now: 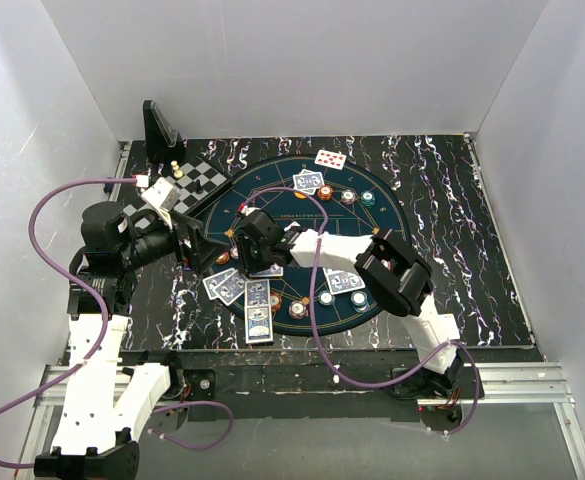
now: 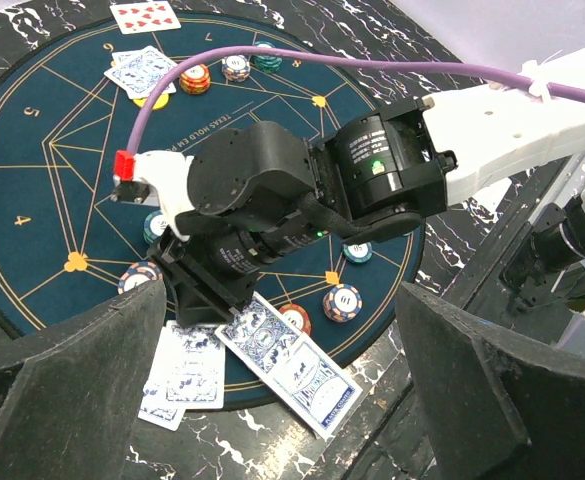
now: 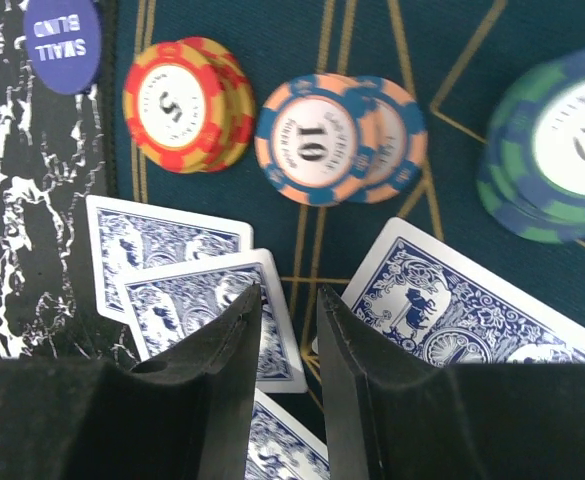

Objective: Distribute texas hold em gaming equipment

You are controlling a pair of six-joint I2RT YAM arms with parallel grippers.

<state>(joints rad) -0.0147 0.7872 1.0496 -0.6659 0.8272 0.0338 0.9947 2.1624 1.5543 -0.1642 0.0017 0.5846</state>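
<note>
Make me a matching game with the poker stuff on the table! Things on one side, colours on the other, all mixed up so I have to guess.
Things:
1. chip marked 5
2. chip marked 10
3. Small Blind marker
4. face-up card

Colours:
A. purple
B. white with red pips
C. red and yellow
D. orange and blue

Right pairs: 1-C, 2-D, 3-A, 4-B.

Right wrist view: three chip stacks: red-yellow stack (image 3: 184, 102), orange-blue stack (image 3: 334, 138), green-blue stack (image 3: 557, 150); one purple marker (image 3: 62, 40); four blue-backed cards (image 3: 442, 300). Overhead: one face-up card (image 1: 330, 158), one round mat (image 1: 282, 175), one checkered board (image 1: 200, 180).
</note>
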